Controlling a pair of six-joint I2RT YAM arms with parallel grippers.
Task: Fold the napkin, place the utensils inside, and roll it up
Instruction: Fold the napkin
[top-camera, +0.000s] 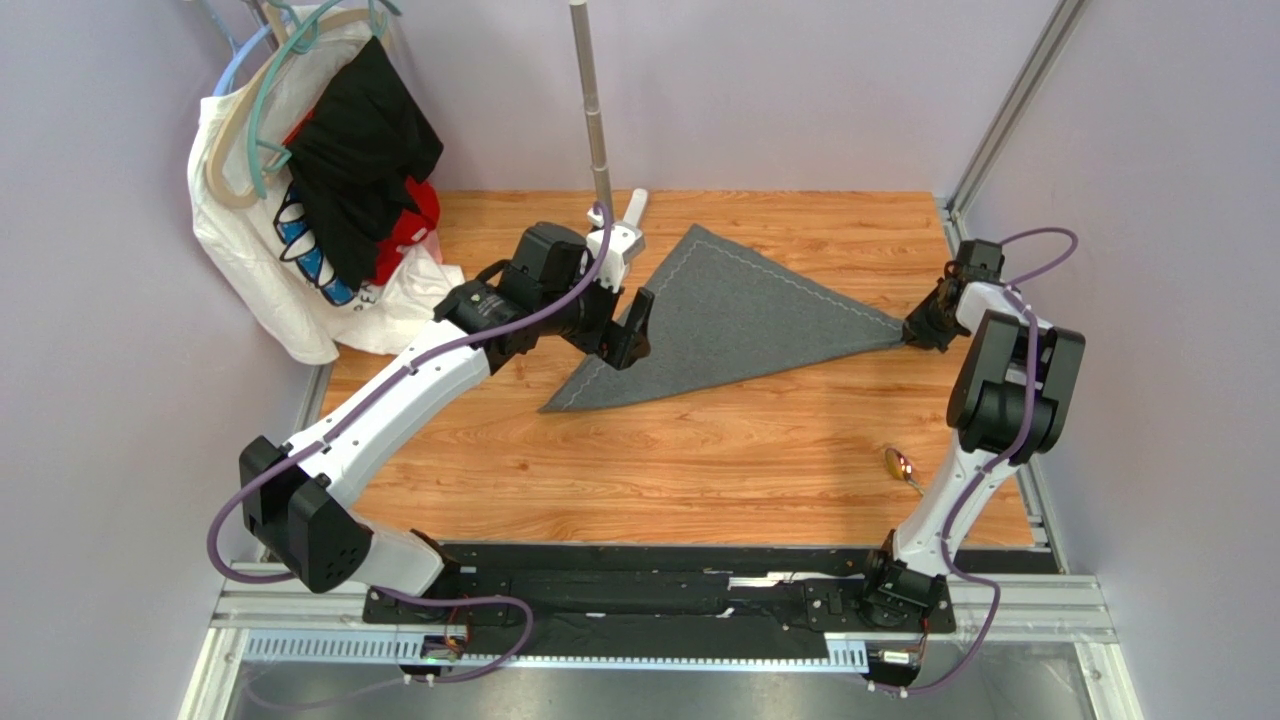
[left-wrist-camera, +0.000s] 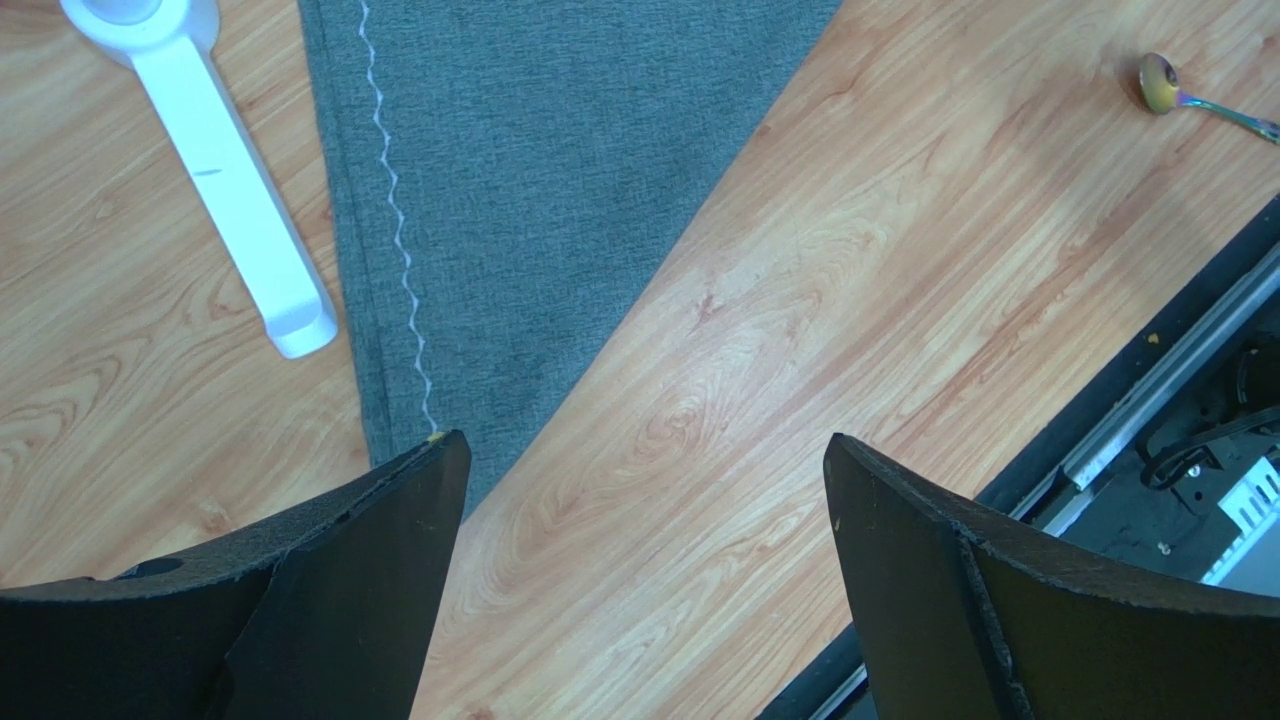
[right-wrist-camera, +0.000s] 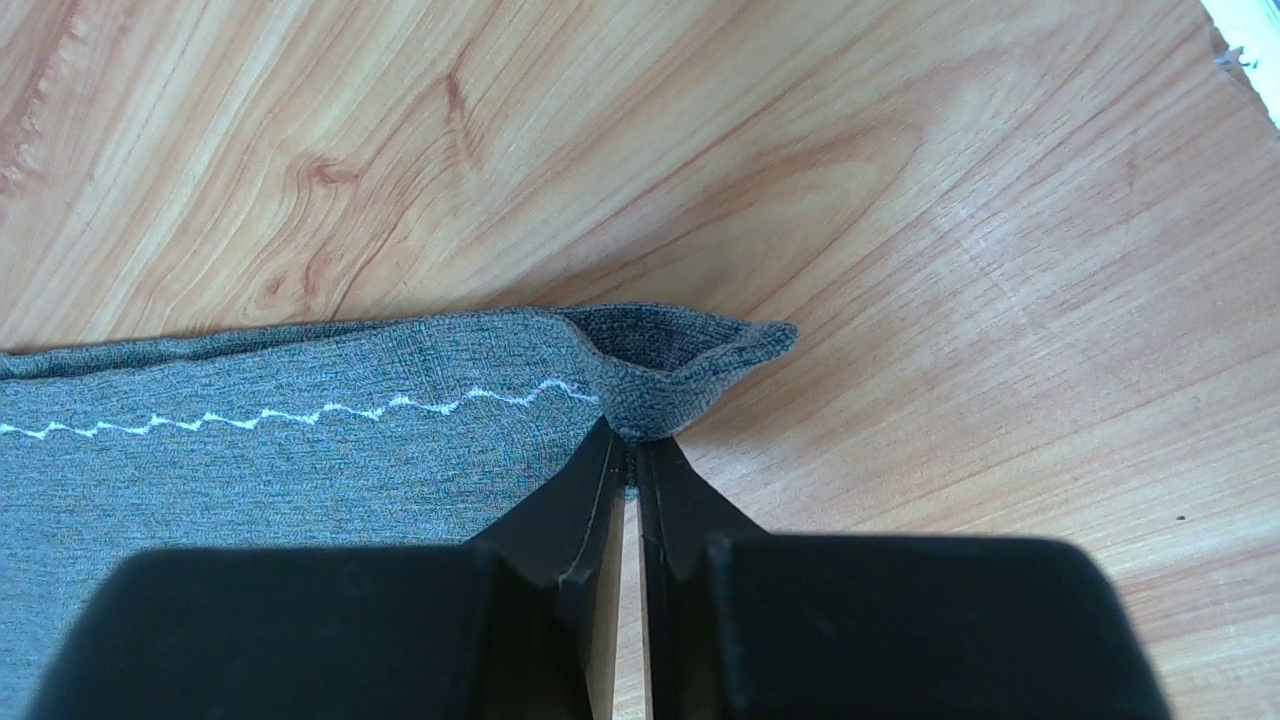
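Wood-grain table (top-camera: 721, 465), enclosed by lilac walls and an aluminium frame; arm bases are bolted along its near edge.

Item 1. napkin (top-camera: 736, 323): dark grey cloth lying flat at mid-table as a long triangle. Its apex is toward the rear, one point reaches toward the right edge, and one point lies toward the near left. A pale zigzag stitch runs along its borders.

Item 2. right gripper (right-wrist-camera: 631, 458): fingers are nearly together, pinching the napkin's right-hand point. That corner is curled up into a small cup just above the fingertips, and the rest of the cloth stays on the wood. The right arm rises from its base, bends at a raised elbow near the right frame post and reaches back inward toward the table.

Item 3. left gripper (left-wrist-camera: 639, 450): fingers are spread wide and hold nothing. It is poised over the napkin's near-left point, with one fingertip directly above the stitched edge and the other over bare wood. The left arm extends diagonally from its base toward the table centre.

Item 4. spoon (top-camera: 902, 464): iridescent, lying on the table near the right arm, well apart from the napkin.

Item 5. white handled tool (top-camera: 628, 225): lies on the wood just beside the napkin's left edge.

Item 6. clothes (top-camera: 346, 165): white, black and red garments on hangers at the rear left corner.

Item 7. metal pole (top-camera: 594, 105): upright at the rear centre.
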